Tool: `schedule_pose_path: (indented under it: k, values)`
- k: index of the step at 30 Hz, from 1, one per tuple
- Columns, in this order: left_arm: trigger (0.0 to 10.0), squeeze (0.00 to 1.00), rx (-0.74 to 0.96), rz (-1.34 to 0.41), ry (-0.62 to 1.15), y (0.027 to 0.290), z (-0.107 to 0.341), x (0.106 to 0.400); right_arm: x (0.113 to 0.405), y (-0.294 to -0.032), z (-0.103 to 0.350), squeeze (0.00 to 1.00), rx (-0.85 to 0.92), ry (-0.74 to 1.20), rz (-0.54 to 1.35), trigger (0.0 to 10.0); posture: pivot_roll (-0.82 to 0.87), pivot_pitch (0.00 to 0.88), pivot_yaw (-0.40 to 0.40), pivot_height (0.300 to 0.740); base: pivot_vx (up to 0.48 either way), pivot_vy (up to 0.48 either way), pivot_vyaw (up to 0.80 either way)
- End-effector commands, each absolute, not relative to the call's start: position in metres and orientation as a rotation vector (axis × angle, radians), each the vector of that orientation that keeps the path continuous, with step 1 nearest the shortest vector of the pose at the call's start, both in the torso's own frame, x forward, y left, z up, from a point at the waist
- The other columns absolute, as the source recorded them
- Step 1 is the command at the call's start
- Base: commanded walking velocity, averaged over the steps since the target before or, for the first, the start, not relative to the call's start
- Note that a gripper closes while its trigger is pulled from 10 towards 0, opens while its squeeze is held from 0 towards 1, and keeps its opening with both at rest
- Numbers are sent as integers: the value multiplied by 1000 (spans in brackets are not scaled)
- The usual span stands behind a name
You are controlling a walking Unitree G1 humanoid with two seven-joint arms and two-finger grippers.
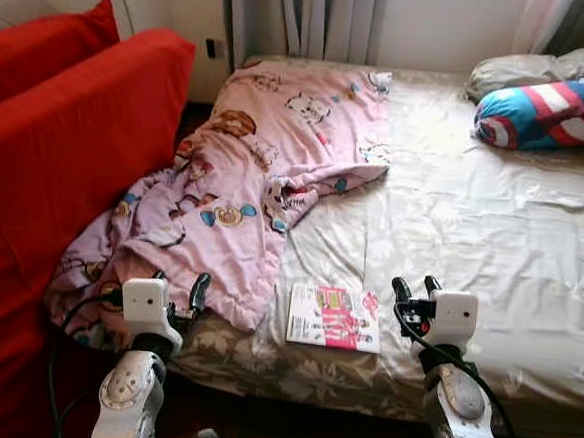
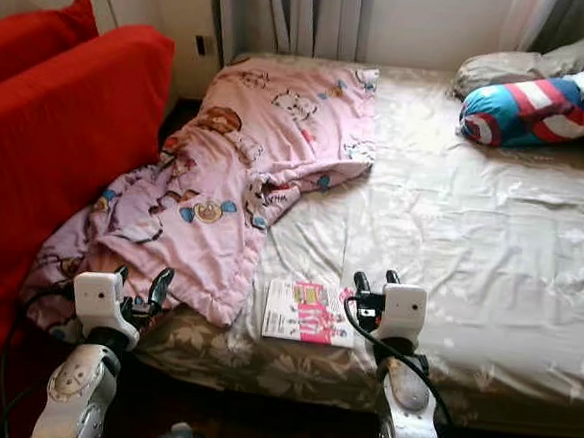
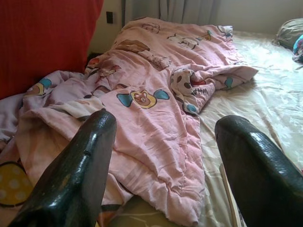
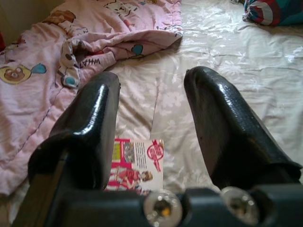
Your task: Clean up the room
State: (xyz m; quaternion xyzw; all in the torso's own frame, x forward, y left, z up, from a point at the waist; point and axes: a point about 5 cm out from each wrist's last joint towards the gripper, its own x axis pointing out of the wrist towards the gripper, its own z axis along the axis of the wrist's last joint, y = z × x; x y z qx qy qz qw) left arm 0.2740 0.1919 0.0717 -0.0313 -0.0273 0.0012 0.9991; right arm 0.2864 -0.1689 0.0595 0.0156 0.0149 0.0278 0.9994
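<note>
You've got both grippers raised at the near edge of the bed (image 1: 491,233), holding nothing. Left gripper (image 1: 179,286): fingers apart, right at the hanging corner of the pink blanket (image 1: 255,176); whether they touch it can't be told. Blanket's crumpled, runs from there up to the far end, part spills off the bed side against the red sofa (image 1: 67,143); its lower edge is hidden behind the left arm. Right gripper (image 1: 416,288): fingers apart, over bare sheet. Magazine (image 1: 333,317) lies flat just to its left, between the two grippers, near the bed edge; cover text too small to read. Striped pillow (image 1: 550,109) sits far ahead-right of the right gripper, cut off by the frame.
</note>
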Motion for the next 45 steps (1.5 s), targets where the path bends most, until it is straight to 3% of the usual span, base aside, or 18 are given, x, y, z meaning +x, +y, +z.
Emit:
schedule_pose_path:
  k: [1, 23, 27, 45]
  values:
    - [10000, 0, -67, 5, -46, 194, 70, 271, 285, -167, 60, 0, 34, 28, 60, 10000, -111, 128, 5, 656, 0, 0, 0]
    - [10000, 0, -56, -20, -21, 192, 69, 267, 283, -154, 52, 0, 39, 77, 107, 10000, -96, 129, 15, 641, 0, 0, 0]
    - [10000, 0, -54, -21, -12, 192, 68, 266, 283, -152, 52, 0, 49, 66, 118, 10000, -97, 130, 16, 616, 0, 0, 0]
    - [10000, 0, -54, -33, 0, 190, 66, 265, 281, -150, 52, 0, 64, 61, 132, 10000, -92, 136, 16, 616, 0, 0, 0]
